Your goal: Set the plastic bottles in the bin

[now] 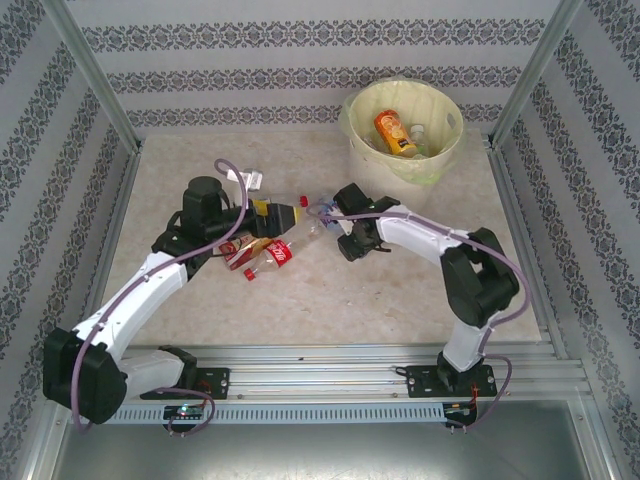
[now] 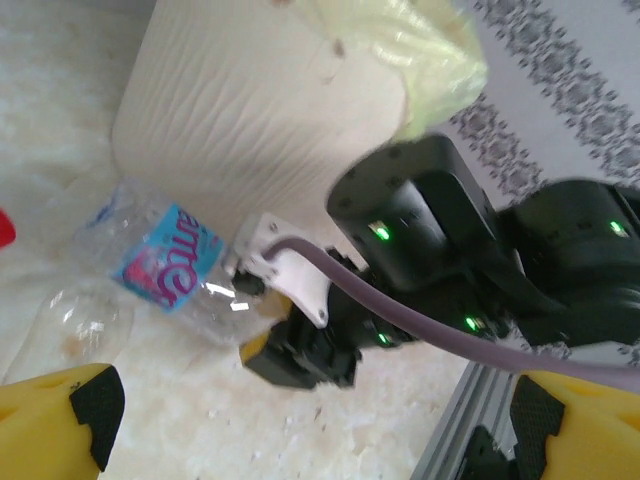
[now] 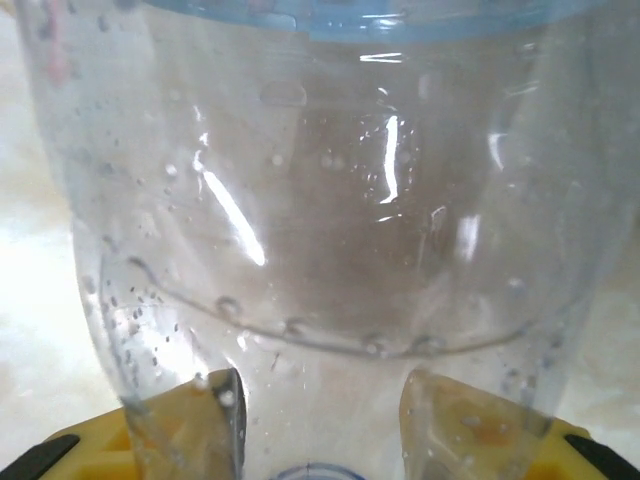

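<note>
A clear plastic bottle with a blue label lies on the table, and my right gripper is shut on it, its yellow fingers showing through the plastic. In the top view this bottle lies mid-table, the right gripper on its right end. My left gripper stands open just left of it, nothing between its fingers. A red-labelled bottle and a red carton lie below the left gripper. The cream bin stands at the back right, an orange bottle inside.
A small white clip sits on the left wrist. Another clear bottle lies beside the blue-labelled one. Metal posts and patterned walls enclose the table. The bin wall rises close behind the grippers.
</note>
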### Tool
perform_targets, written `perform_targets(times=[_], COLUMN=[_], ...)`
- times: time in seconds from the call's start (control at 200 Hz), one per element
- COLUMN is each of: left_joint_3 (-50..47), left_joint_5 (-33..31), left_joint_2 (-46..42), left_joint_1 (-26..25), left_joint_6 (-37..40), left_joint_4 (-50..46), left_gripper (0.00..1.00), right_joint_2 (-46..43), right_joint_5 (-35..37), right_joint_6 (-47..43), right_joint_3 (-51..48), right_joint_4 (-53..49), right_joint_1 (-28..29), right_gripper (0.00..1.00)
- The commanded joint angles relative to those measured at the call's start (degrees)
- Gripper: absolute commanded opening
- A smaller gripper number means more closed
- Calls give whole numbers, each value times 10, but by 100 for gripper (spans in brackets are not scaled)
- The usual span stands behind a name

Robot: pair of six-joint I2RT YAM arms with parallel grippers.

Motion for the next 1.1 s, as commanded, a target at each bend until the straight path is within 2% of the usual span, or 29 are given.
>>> perform_targets(times=[0.0, 0.29, 0.505, 0.639, 0.819, 1.094], left_joint_3=[-16, -36, -35, -45, -38, -40], left_joint_5=[87, 108, 108, 116, 105, 91], left_joint_2=[9, -27, -28, -17, -18, -34], left_joint_1=[28, 43, 46, 46, 45, 45], left_joint_6=[-38, -21, -7, -39, -42, -7], left_joint_4=[149, 157, 148, 182, 167, 136], left_gripper=[100, 100, 100, 100, 100, 100], right_joint_2=[-62, -211, -271, -267, -231, -120], right_joint_5=[-8, -53, -57, -66, -45, -93], right_joint_6=[55, 142, 178, 182, 173, 150], right_joint_3=[-16, -30, 44, 123, 237, 405], right_joint_4=[-19, -54, -92, -114, -141, -192], right_joint_1=[10, 17, 12, 0, -31, -145], right_gripper=[38, 38, 38, 38, 38, 39])
